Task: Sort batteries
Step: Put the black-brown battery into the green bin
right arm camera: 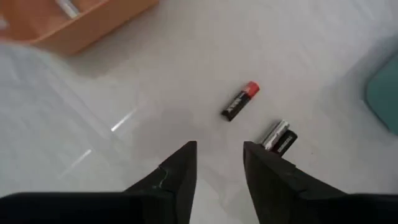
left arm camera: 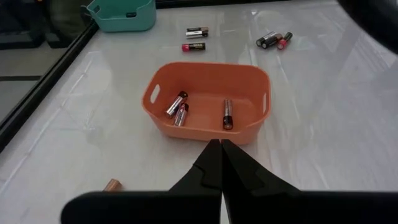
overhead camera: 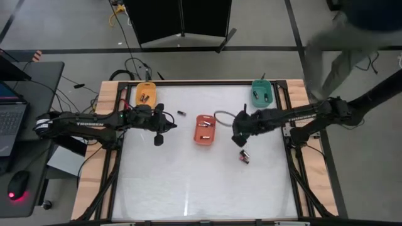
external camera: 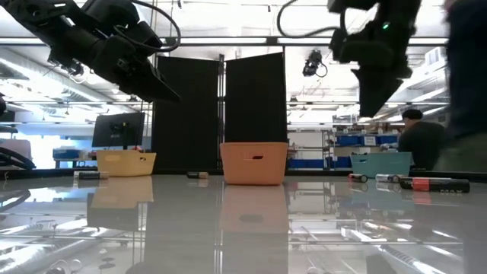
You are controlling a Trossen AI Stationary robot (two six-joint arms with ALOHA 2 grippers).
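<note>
A red-orange tray (overhead camera: pixel 205 129) stands mid-table with three batteries (left arm camera: pixel 178 106) lying in it. My left gripper (left arm camera: pixel 218 163) is shut and hovers left of this tray (left arm camera: pixel 205 96), holding nothing. My right gripper (right arm camera: pixel 219 163) is open and raised to the tray's right, pointing down. Just ahead of its fingers three loose batteries lie on the table, one red-tipped (right arm camera: pixel 239 101), one silver and one black; the high view shows these too. One more battery (overhead camera: pixel 181 113) lies near the left gripper (overhead camera: pixel 168 123), and several (left arm camera: pixel 272 40) beyond the tray.
A yellow-orange tray (overhead camera: pixel 146 94) stands at the far left corner and a teal tray (overhead camera: pixel 262 93) at the far right, each with batteries inside. A person (overhead camera: pixel 342 37) stands beyond the table's far right corner. The near half of the white table (overhead camera: pixel 201 188) is bare.
</note>
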